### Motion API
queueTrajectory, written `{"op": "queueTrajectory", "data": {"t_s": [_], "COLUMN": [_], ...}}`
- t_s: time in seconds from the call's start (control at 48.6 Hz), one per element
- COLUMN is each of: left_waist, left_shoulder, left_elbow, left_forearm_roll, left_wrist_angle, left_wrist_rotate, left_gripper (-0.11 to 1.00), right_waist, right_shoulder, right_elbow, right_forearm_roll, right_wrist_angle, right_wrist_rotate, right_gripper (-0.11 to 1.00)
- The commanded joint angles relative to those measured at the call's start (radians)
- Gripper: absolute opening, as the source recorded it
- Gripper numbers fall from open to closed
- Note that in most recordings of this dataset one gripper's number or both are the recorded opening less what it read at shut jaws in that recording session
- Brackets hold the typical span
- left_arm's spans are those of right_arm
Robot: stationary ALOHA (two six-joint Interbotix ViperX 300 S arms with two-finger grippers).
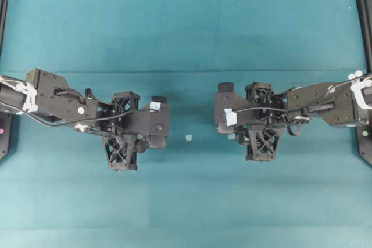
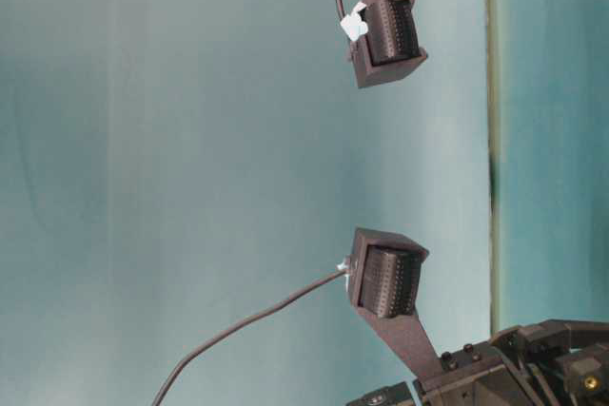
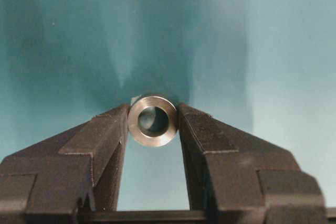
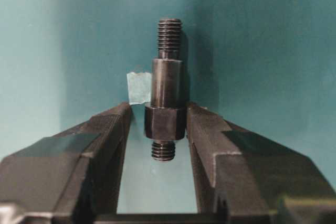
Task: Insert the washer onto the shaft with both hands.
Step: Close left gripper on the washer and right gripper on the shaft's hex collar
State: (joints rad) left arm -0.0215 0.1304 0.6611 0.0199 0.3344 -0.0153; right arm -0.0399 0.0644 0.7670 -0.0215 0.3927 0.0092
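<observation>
Left gripper (image 3: 153, 124): fingers pressed against both sides of the washer (image 3: 153, 119), silvery ring pinched at the tips, bore facing the wrist camera. Right gripper (image 4: 159, 124): fingers closed on the thick hexagonal collar of the shaft (image 4: 167, 90), threaded ends projecting past the collar on either side. A pale tape square (image 4: 138, 88) lies on the teal table (image 1: 186, 201) just behind the shaft. Overhead, both arms rest low, well apart, a second tape square (image 1: 189, 137) between them.

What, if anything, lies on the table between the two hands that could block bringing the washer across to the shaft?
Only a small pale tape square lies flat on the teal table in the gap between the left hand, gripping the washer, and the right hand, gripping the shaft. Nothing visible blocks the path.
</observation>
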Motion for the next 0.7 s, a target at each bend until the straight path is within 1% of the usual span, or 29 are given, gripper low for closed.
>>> {"op": "queueTrajectory", "data": {"t_s": [0.0,0.164,0.391,0.473,0.678], "left_waist": [0.003,0.003,0.002,0.002,0.003], "left_shoulder": [0.000,0.000,0.000,0.000,0.000], "left_elbow": [-0.006,-0.006,-0.005,-0.005,-0.005], "left_forearm_roll": [0.000,0.000,0.000,0.000,0.002], "left_wrist_angle": [-0.003,-0.005,-0.005,-0.005,-0.003], "left_wrist_rotate": [0.000,0.000,0.000,0.000,-0.002], "left_gripper": [0.37,0.37,0.37,0.37,0.37], "right_waist": [-0.037,-0.049,-0.054,-0.055,-0.055], "right_shoulder": [0.006,0.006,0.008,0.009,0.009], "right_elbow": [0.011,0.008,0.000,-0.003,-0.008], "right_forearm_roll": [-0.005,-0.008,-0.005,-0.003,-0.002], "right_wrist_angle": [0.005,0.009,0.026,0.034,0.034], "right_wrist_rotate": [-0.008,-0.014,-0.087,-0.103,-0.104], "right_gripper": [0.07,0.06,0.03,0.01,0.01]}}
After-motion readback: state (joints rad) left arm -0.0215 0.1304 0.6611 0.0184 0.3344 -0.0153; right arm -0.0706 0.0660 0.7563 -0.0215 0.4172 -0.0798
